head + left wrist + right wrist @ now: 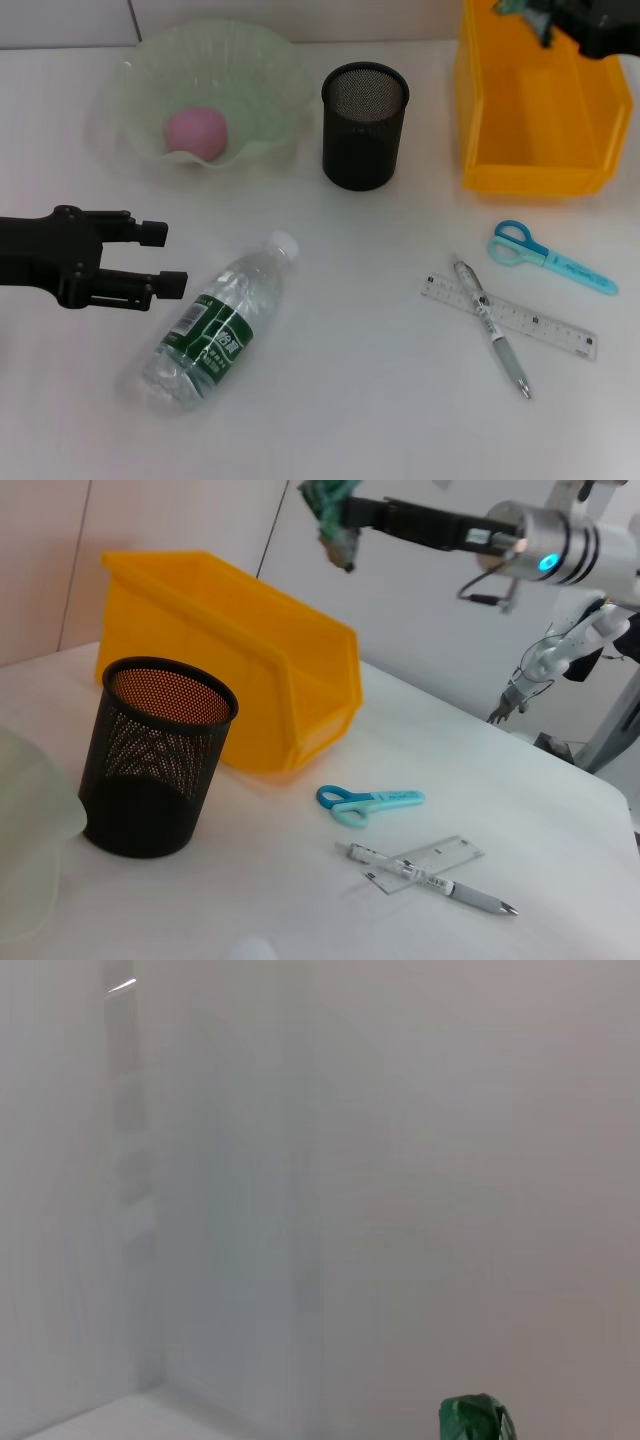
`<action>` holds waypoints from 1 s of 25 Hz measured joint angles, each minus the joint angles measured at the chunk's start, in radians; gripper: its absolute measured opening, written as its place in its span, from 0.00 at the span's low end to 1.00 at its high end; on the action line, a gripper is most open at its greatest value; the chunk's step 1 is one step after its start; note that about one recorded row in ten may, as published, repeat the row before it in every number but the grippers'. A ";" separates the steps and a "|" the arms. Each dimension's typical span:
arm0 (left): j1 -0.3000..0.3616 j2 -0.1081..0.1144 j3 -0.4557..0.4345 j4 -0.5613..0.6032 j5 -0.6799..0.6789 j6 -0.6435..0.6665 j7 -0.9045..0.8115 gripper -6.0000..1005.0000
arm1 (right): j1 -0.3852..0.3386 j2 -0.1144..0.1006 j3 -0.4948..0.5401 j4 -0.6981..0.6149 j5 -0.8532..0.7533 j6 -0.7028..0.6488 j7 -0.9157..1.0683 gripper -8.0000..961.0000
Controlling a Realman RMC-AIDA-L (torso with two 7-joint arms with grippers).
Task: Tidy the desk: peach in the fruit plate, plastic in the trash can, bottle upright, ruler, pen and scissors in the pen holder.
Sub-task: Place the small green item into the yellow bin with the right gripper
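Observation:
A clear water bottle with a green label lies on its side on the white desk. My left gripper is open and empty, just left of the bottle's neck. A pink peach sits in the pale green fruit plate. My right gripper is shut on a crumpled green plastic piece above the yellow bin; the plastic also shows in the right wrist view. The black mesh pen holder stands empty. Blue scissors, a clear ruler and a pen lie at the right.
The pen lies across the ruler. In the left wrist view the pen holder stands before the yellow bin, with the scissors and the pen beyond. A wall stands behind the desk.

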 joint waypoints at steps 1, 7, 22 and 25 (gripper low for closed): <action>-0.001 0.000 0.000 0.000 0.000 -0.002 -0.001 0.83 | 0.002 0.000 0.001 0.037 0.034 0.057 -0.038 0.05; -0.003 0.000 0.000 -0.001 0.000 -0.006 -0.006 0.83 | 0.047 0.007 -0.004 0.223 0.141 0.292 -0.170 0.05; -0.024 -0.005 0.009 0.024 0.000 -0.036 -0.090 0.83 | -0.003 -0.007 -0.001 0.231 0.149 0.177 -0.093 0.35; -0.033 -0.004 0.008 0.029 0.000 -0.036 -0.122 0.83 | -0.045 -0.014 -0.001 0.188 0.145 0.068 -0.080 0.44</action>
